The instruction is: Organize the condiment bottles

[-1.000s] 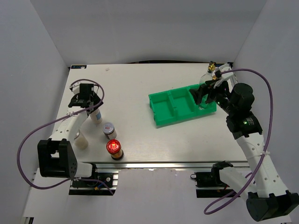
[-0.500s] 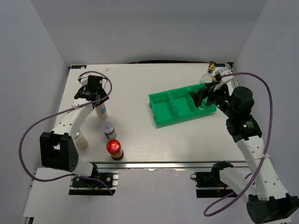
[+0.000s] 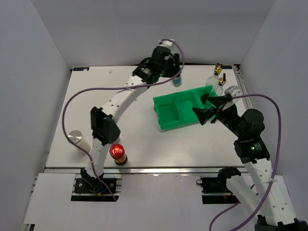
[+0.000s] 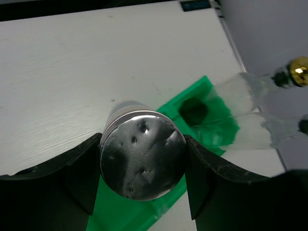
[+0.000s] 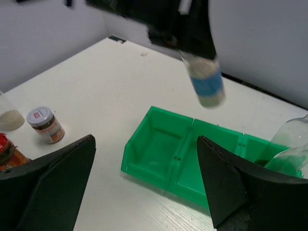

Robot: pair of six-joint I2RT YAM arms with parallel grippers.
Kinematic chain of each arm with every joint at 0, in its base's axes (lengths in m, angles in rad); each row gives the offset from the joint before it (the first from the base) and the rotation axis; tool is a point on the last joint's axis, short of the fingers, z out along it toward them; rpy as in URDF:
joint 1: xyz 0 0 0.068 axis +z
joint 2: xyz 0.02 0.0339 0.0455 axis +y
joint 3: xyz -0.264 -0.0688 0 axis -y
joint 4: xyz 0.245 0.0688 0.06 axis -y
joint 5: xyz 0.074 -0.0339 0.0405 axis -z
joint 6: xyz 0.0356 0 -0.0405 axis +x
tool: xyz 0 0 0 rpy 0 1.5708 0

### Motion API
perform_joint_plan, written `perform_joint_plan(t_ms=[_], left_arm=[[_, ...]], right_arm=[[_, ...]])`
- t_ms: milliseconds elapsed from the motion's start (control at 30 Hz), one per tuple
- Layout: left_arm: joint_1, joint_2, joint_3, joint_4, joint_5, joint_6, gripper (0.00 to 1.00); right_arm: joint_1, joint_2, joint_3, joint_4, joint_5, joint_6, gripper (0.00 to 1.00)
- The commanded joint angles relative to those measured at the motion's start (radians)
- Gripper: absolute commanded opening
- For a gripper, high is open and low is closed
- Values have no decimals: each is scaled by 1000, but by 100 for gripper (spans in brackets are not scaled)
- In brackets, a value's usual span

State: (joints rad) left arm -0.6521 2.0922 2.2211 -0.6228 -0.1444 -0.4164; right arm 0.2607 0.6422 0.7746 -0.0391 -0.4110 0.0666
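From above, the job looks less than half done. The left gripper (image 3: 172, 72) is clamped on a blue-banded shaker (image 3: 177, 82) and holds it in the air just off the 12 o'clock side of the green tray (image 3: 169, 109), whose left and middle compartments are bare. Two glass pourer bottles (image 3: 215, 79) stand at the tray's 2 o'clock end; from here I cannot tell whether they sit in the end compartment or just behind it. A silver-lidded shaker (image 3: 74, 137) at 9 o'clock and a red-capped bottle (image 3: 117, 152) at 7 o'clock are on the table (image 3: 130, 103), well apart from the tray, so they are yet to be sorted. The right gripper (image 3: 203, 107) hovers over the tray's right end with fingers spread and nothing in them. The left wrist view shows the shaker's dimpled silver lid gripped between both fingers, the tray below it and the glass bottles towards 2 o'clock. The right wrist view shows that gripper's fingers wide apart and the carried shaker hanging above the tray's far edge. Two compartments are visibly empty, and the glass bottles stand at the third. A red-marked-lid jar (image 5: 42, 121) waits at 9 o'clock.
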Motion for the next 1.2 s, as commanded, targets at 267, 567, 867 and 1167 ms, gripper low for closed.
perform_joint_plan(t_ms=[267, 567, 867, 1167], left_arm=[[-87, 132, 110, 231, 246, 11, 0], [-100, 215, 149, 195, 227, 14, 0], [-101, 149, 52, 146, 175, 37, 0], [-101, 177, 71, 69, 69, 45, 0]], right_arm=[[6, -91, -31, 136, 78, 55, 89], [6, -79, -38, 134, 109, 48, 89], [6, -78, -44, 137, 140, 39, 89], [6, -56, -37, 125, 169, 38, 89]])
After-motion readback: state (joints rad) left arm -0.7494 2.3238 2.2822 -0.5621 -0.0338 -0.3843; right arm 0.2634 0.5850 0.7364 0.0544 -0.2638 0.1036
